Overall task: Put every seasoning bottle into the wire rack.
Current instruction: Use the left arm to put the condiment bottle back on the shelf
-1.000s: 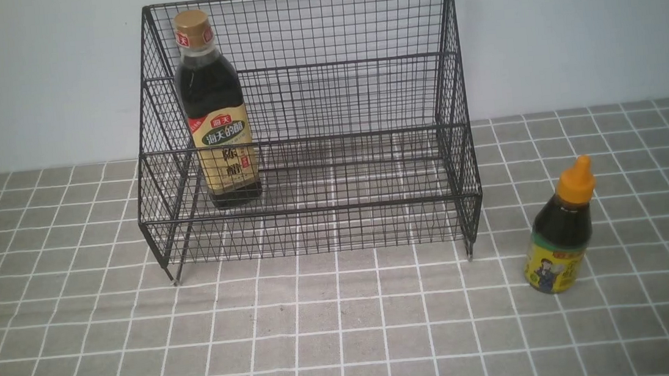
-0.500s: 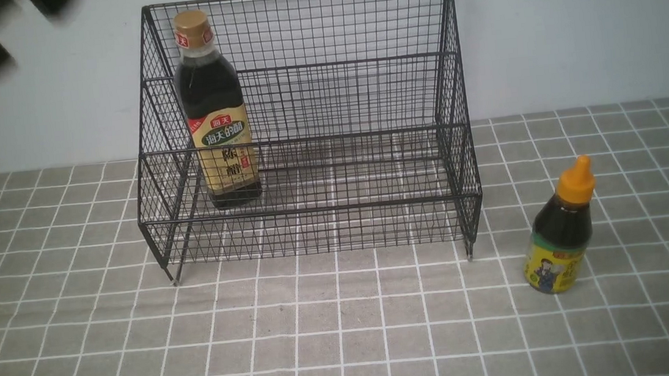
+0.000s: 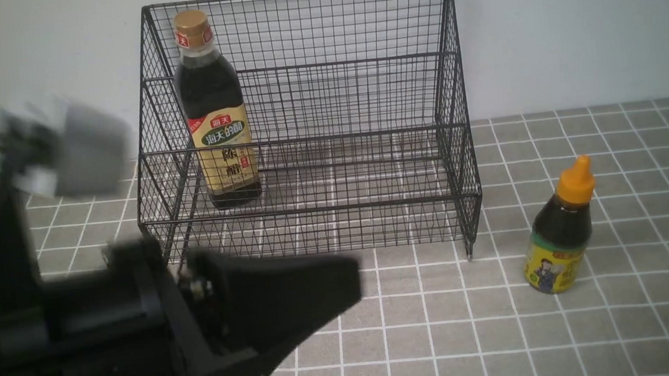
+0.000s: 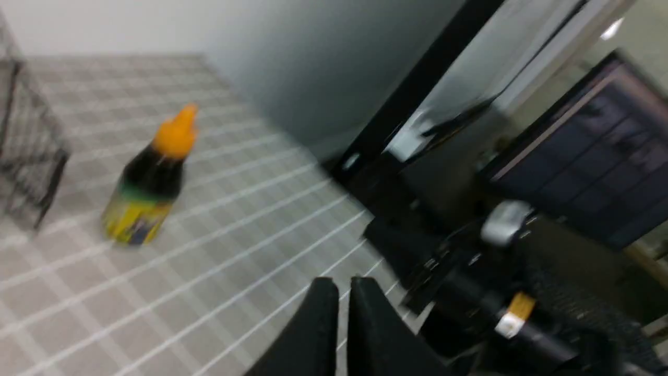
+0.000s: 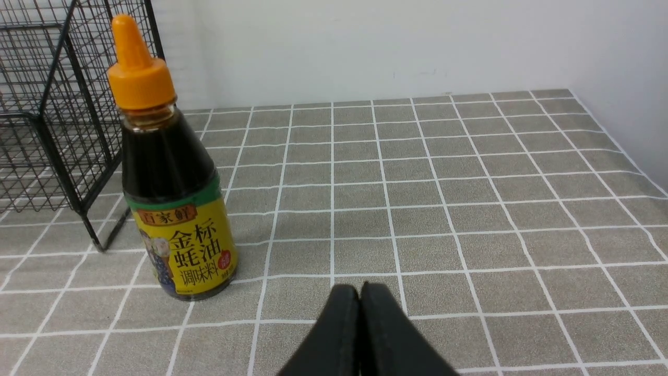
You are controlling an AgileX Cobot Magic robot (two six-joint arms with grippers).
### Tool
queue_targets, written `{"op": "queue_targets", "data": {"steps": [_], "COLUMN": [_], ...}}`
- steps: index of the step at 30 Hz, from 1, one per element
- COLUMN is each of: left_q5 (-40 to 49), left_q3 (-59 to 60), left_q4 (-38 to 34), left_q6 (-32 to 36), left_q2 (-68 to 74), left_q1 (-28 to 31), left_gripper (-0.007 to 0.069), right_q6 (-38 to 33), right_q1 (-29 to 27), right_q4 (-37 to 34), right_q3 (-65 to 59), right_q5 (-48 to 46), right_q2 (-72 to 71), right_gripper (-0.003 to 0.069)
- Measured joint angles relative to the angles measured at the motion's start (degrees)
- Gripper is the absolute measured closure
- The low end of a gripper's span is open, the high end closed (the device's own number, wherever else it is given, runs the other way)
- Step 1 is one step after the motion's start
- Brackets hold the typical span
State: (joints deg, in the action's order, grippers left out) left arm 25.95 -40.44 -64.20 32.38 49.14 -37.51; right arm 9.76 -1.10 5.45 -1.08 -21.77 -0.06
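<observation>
The black wire rack (image 3: 312, 210) stands at the back of the table, and its corner also shows in the wrist views (image 5: 52, 120) (image 4: 31, 156). Upright on its lower tier, at the left, is the tall gold-capped seasoning bottle (image 3: 214, 113). The short bottle with the orange nozzle (image 3: 562, 233) (image 4: 148, 183) (image 5: 172, 188) stands on the cloth to the right of the rack. My left gripper (image 3: 352, 279) (image 4: 343, 284), blurred, hangs low in front of the rack's left half, shut and holding nothing. My right gripper (image 5: 359, 290) is shut and empty just right of the short bottle; the front view does not show it.
A grey cloth with white grid lines (image 3: 421, 327) covers the table, with a white wall (image 3: 570, 24) behind it. The left wrist view shows the table's right edge, my right arm (image 4: 522, 313) and a dark screen (image 4: 589, 156) beyond.
My left arm has swept in from the upper left and dropped to the front left of the rack. Both bottles and the rack stay put.
</observation>
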Motion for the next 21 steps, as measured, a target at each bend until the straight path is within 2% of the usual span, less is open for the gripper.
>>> {"op": "queue_targets", "data": {"steps": [2,4,6,8,11,14,18,21], "left_q5": [2.6,3.7,6.5,7.2,6.9,5.1,4.5,4.4], "left_q3": [0.4,0.4,0.0,-0.4,-1.5,-3.9,-7.2,-11.0], "left_q4": [7.6,11.0,17.9,21.5,26.4,30.9,30.8,27.3], "left_q6": [-8.3,-11.2,-14.3,-14.8,-14.7,-11.8,-8.1,-3.1], "left_q2": [0.0,0.0,0.0,0.0,0.5,3.8,9.1,14.8], "left_q1": [4.2,6.1,12.6,15.8,21.9,28.6,30.8,30.9], "left_gripper": [0.0610,0.0610,0.0610,0.0610,0.0610,0.0610,0.0610,0.0610], "right_q6": [0.0,0.0,0.0,0.0,0.0,0.0,0.0,0.0], "right_q1": [0.0,0.0,0.0,0.0,0.0,0.0,0.0,0.0], "right_q4": [0.0,0.0,0.0,0.0,0.0,0.0,0.0,0.0], "right_q3": [0.0,0.0,0.0,0.0,0.0,0.0,0.0,0.0], "right_q5": [0.0,0.0,0.0,0.0,0.0,0.0,0.0,0.0], "right_q2": [0.0,0.0,0.0,0.0,0.0,0.0,0.0,0.0], "right_gripper": [0.0673,0.0673,0.0673,0.0673,0.0673,0.0673,0.0673,0.0673]}}
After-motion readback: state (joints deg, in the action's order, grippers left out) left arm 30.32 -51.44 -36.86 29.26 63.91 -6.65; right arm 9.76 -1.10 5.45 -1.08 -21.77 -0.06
